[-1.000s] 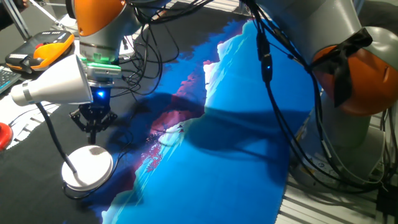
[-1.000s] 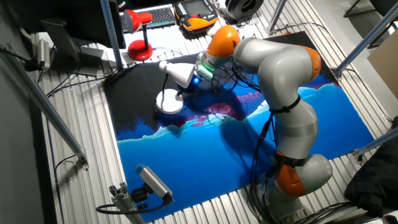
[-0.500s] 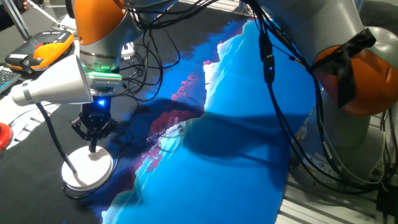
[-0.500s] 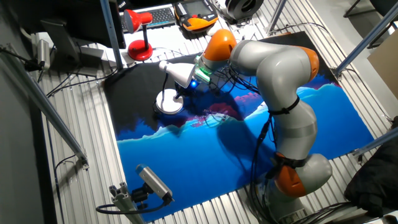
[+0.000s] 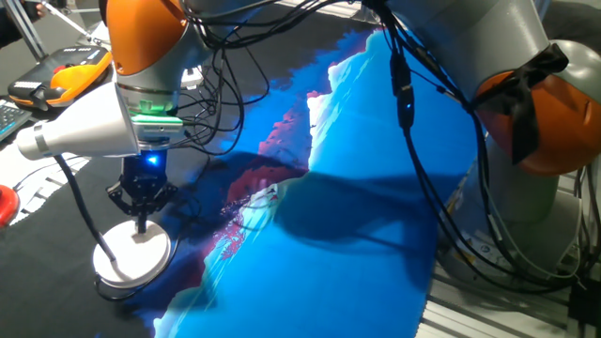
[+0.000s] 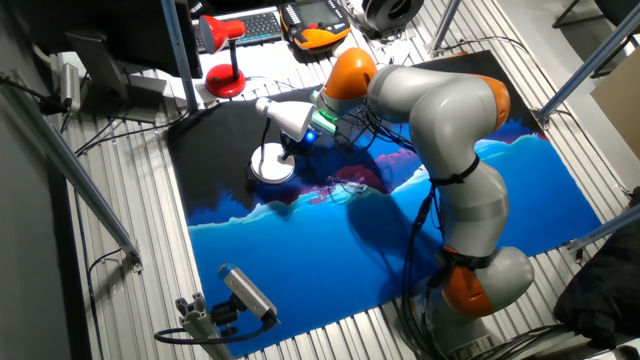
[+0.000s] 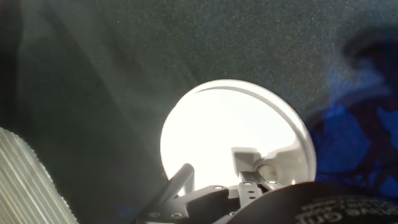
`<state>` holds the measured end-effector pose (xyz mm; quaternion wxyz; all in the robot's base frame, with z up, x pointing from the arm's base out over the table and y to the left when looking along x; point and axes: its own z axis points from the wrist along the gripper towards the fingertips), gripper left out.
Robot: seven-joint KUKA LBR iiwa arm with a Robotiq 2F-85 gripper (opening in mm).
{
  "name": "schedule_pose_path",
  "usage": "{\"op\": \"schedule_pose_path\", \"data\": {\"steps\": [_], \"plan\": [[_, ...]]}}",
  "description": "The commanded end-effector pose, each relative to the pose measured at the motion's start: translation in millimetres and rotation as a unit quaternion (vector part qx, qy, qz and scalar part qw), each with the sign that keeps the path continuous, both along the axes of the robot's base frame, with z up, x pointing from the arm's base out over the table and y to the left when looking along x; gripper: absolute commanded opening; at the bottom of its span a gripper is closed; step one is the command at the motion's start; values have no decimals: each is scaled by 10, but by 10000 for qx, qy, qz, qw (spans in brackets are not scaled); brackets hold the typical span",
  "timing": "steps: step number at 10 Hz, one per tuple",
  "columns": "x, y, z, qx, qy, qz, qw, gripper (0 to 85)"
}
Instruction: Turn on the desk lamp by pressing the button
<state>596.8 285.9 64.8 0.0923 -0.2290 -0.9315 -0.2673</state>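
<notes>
The desk lamp has a white cone shade point(image 5: 89, 131), a thin dark neck point(image 5: 80, 207) and a flat round white base point(image 5: 131, 258); from the other side I see the same shade point(image 6: 285, 117) and base point(image 6: 268, 166). My gripper point(image 5: 141, 223) points down at a slant beside the shade. Its fingers meet in one tip that rests on the top of the base. In the hand view the base point(image 7: 230, 124) fills the middle, bright white, with the gripper point(image 7: 249, 177) at the bottom edge over it. I cannot make out a button.
A blue and black cloth point(image 5: 357, 244) covers the table. Cables point(image 5: 225, 84) hang from the arm near the shade. At the back stand a red lamp point(image 6: 225, 70), a keyboard point(image 6: 245, 25) and an orange pendant point(image 5: 66, 75). A camera point(image 6: 245, 290) sits at the front.
The gripper has come down from just above the base until its tip rests on the disc. The lamp itself has not moved.
</notes>
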Motion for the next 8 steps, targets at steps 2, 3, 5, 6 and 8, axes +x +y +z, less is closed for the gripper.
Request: {"op": "schedule_pose_path", "data": {"steps": [2,3,5,6,8], "plan": [[-6,1,-15,-2,-8,22,10000,0],[-25,17,-17,-2,-9,7,10000,0],[-36,30,-36,-6,-20,7,10000,0],[-32,23,-38,-8,-22,15,10000,0],[-33,22,-41,-16,-24,25,10000,0]]}}
